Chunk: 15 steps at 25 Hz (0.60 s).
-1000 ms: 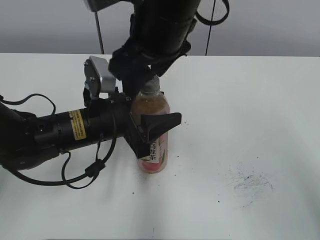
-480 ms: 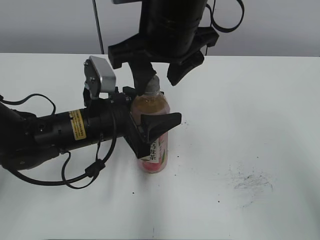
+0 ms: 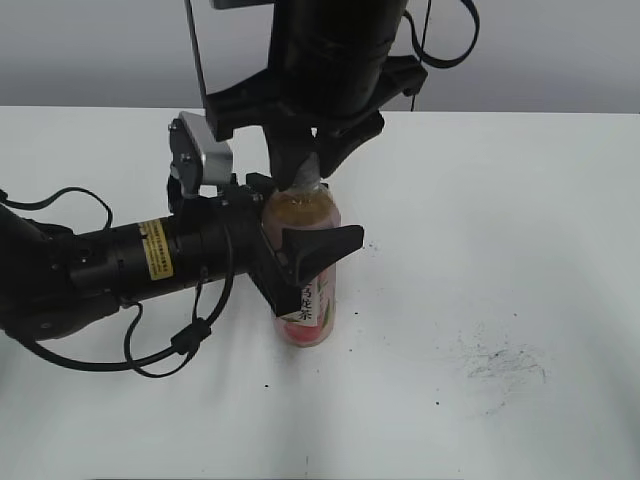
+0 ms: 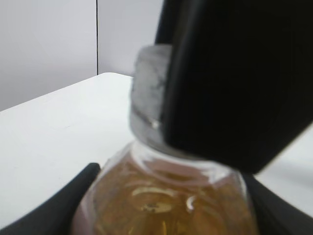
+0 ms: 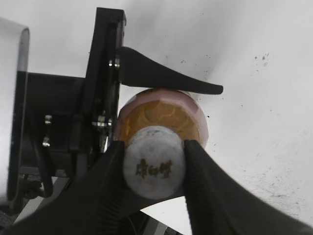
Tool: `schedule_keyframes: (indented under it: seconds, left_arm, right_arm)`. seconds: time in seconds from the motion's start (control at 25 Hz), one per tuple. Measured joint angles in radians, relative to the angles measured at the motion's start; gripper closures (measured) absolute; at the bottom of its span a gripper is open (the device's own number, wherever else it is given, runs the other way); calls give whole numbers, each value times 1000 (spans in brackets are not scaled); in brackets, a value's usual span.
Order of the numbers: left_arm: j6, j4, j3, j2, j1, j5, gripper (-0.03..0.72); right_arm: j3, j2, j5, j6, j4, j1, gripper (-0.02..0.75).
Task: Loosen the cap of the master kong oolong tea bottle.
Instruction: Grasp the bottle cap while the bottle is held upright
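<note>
your master kong oolong tea bottle (image 3: 304,262) stands upright, left pincer (image 3: 300,262) clamping its body, right pincer (image 5: 154,169) squeezing the cap (image 5: 153,162) from above; open tabletop (image 3: 500,250) right.

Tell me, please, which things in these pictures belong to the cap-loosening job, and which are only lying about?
Belong to the job:
- cap, pinched between the right gripper fingers
- master kong oolong tea bottle, upright, held around its body by the left gripper

Only lying about:
- dark smudge on the white table, right of the bottle
- nothing else loose is visible
</note>
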Motion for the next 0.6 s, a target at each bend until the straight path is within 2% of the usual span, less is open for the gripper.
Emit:
schedule_keyframes:
  seconds: [0.24,0.36,0.6]
  left_arm:
    - [0,0,-1,0,0,1,241]
    - [0,0,-1,0,0,1,241]
    - [4,9,-1,0,0,0,241]
  right_arm:
    - [0,0,-1,-176,1,0,463]
    - [0,0,3,-406,6,0,463]
    - [0,-2,4,-1009,9,0,463]
